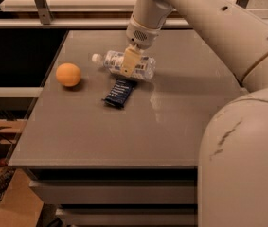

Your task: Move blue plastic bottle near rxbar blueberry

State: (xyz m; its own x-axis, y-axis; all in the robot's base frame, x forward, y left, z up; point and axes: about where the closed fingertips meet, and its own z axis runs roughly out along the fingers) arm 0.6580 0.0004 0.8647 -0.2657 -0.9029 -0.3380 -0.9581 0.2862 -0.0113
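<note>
The blue plastic bottle (145, 68) is clear with a white cap (96, 58) pointing left, and lies on its side at the back middle of the grey table (171, 131). My gripper (129, 64) comes down from above and is opening over the bottle's middle, with one tan finger (130, 59) showing in front of it. The rxbar blueberry (119, 92), a dark navy flat bar, lies on the table just in front of the bottle, a small gap away.
An orange ball (68, 74) sits on the table to the left of the bar. My white arm fills the right side of the view. A pale shelf with a metal rail (76, 22) runs behind the table.
</note>
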